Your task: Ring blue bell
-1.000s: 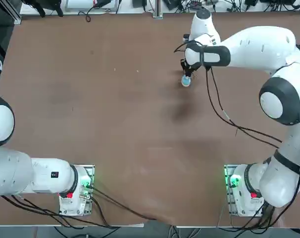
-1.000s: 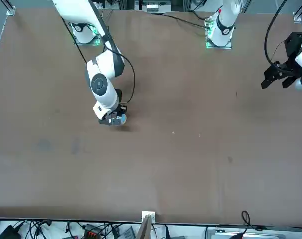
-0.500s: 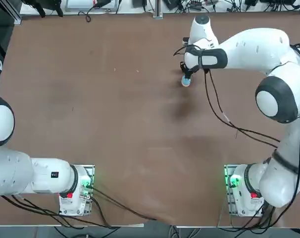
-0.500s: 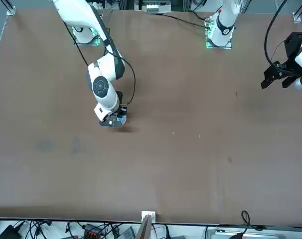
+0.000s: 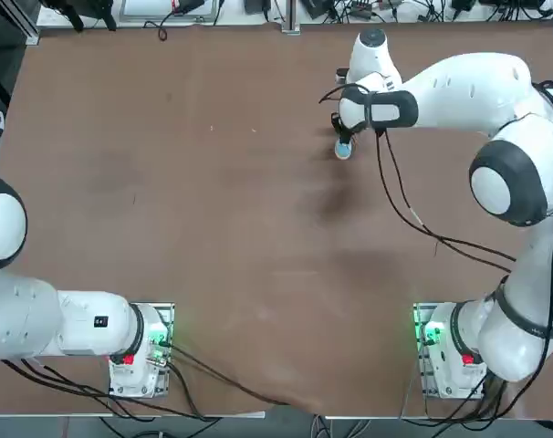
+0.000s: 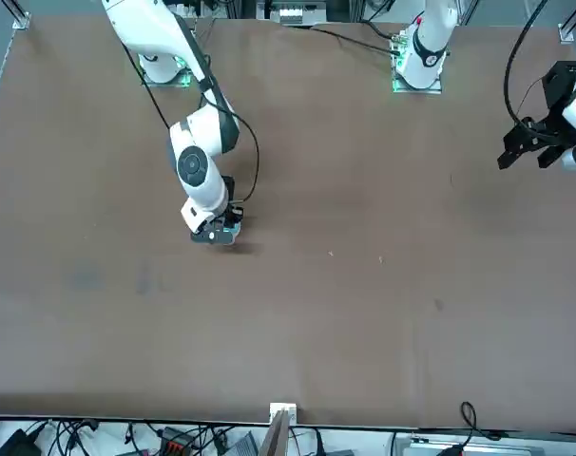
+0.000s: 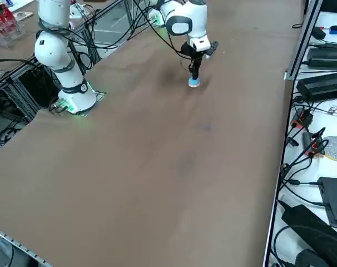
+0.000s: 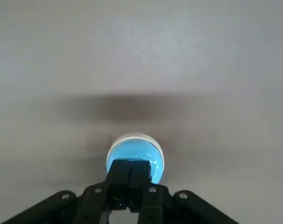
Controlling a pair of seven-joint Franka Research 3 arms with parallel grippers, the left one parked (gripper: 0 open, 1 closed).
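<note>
- Right wrist view: the right gripper point(image 8: 130, 168) has its jaws clenched together, overlapping the blue bell point(image 8: 137, 151); whether they touch it, I cannot tell.
- Right side view: the bell shows directly below the jaws, at the brown table point(image 7: 157, 144).
- Front view: the gripper hides much of the bell.

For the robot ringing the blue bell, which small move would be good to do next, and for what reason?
I would probably press the right gripper gently down onto the blue bell. Its fingers are shut, and in the wrist view their tips overlap the dome; whether they already touch it, I cannot tell.
</note>
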